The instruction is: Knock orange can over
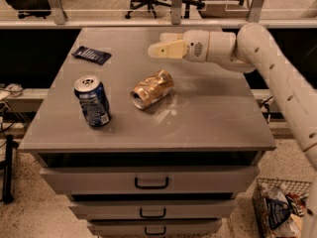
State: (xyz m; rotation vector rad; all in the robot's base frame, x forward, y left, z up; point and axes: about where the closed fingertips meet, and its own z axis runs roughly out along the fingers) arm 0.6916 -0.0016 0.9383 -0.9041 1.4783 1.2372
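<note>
The orange can [151, 89] lies on its side near the middle of the grey cabinet top [208, 113], its silver top pointing toward the front left. My gripper [157, 49] hovers above the far part of the top, behind and a little above the can, apart from it. It holds nothing that I can see. The white arm reaches in from the right.
A blue-and-white can [92, 101] stands upright at the front left of the top. A dark blue packet [91, 54] lies at the far left. Drawers with dark handles [151, 183] are below. A wire basket [280, 209] stands on the floor at the right. Office chairs stand behind a rail.
</note>
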